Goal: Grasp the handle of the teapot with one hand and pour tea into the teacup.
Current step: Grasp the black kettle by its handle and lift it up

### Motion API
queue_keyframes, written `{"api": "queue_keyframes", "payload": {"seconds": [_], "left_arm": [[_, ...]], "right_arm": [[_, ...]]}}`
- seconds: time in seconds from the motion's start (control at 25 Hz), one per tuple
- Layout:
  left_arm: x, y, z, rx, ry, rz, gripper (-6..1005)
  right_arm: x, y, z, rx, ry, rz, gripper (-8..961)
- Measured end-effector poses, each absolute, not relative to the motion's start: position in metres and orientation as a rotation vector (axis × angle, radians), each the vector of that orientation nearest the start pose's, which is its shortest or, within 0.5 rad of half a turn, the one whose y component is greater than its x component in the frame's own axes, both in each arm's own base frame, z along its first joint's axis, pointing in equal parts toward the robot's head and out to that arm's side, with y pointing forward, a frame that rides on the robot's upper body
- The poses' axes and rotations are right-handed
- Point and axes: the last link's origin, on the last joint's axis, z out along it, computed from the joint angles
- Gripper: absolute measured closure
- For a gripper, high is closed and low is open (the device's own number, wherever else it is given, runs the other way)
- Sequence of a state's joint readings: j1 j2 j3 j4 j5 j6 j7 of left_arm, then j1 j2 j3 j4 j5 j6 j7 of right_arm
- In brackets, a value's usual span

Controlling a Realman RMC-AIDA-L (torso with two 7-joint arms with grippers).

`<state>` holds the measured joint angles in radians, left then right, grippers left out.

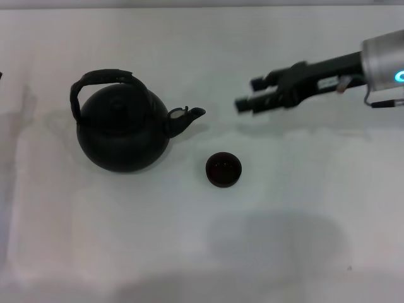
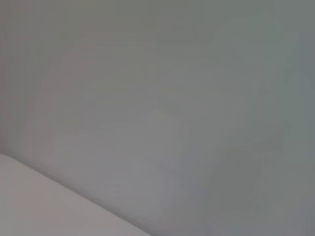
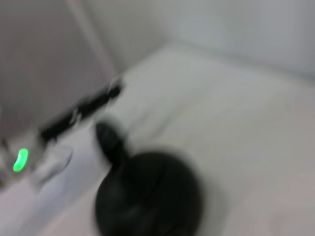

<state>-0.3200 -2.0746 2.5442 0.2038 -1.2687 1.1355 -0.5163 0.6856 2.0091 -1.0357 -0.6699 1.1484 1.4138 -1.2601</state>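
Observation:
The matte black teapot (image 1: 123,129) stands on the white table (image 1: 303,189) at the left, its short spout (image 1: 186,117) pointing right. Its arched handle (image 1: 101,79) stands upright over the lid. The tiny dark teacup (image 1: 223,170) stands upright just right of and nearer than the spout. My right gripper (image 1: 248,93) is open and empty, held above the table right of the spout, fingers pointing left toward the pot. The right wrist view shows the teapot (image 3: 147,196) blurred. The teacup is out of that view.
The right wrist view shows my left arm (image 3: 19,160) with a green light, parked beyond the teapot, with a dark blurred gripper (image 3: 81,110). The left wrist view shows only a bare pale surface (image 2: 157,118).

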Motion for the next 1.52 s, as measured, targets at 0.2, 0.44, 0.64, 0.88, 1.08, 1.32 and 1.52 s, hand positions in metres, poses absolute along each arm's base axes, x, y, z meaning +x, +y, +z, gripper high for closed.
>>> {"api": "queue_keyframes", "payload": {"seconds": [0.2,0.44,0.64,0.88,1.08,1.32,1.52], "left_arm": [[-0.373,0.289,-0.014,-1.291,-1.036,-0.908,170],[-0.369,0.289,-0.017,-1.329,-1.021,-0.912,170],[-0.362,0.281,-0.015,-1.367,-0.956,-0.949,170],[-0.364,0.267,-0.015,-1.4,-0.919,-0.953,170],[-0.371,0.242,-0.012,-1.473,-0.851,-0.92,170],[-0.378,0.21,-0.009,-1.548,-0.774,-0.879,169],[-0.364,0.2,-0.026,-1.716,-0.612,-0.8,169]], "right_arm": [[0.246,0.375,-0.006,-2.584,1.115,0.688,105],[0.286,0.365,0.027,-2.111,1.18,1.131,107],[0.324,0.346,0.036,-1.795,0.902,1.136,109],[0.357,0.329,0.026,-1.555,0.736,0.863,109],[0.363,0.333,0.032,-1.525,0.749,0.829,109],[0.365,0.348,0.037,-1.523,0.763,0.774,109],[0.361,0.359,0.037,-1.53,0.77,0.756,109]]}}
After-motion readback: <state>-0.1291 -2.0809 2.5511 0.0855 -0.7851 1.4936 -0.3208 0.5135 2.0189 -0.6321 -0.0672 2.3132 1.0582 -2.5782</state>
